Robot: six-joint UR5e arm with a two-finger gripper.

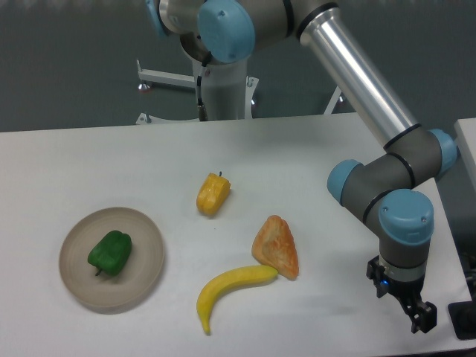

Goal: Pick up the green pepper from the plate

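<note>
Far left: green pepper [110, 251] lying on the plate [145, 279], long way tilted, stem pointing near-left. Middle: yellow pepper [213, 194], orange wedge [277, 248] touching a banana [229, 288]. Far right: gripper [419, 317] hanging low, holding nothing; fingers are apart.

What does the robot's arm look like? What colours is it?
The arm is a shiny silver tube with dark grey joints, each capped in light blue. At its tip is a small black end effector with two fingers. A thin cable hangs beside the white base column.
</note>
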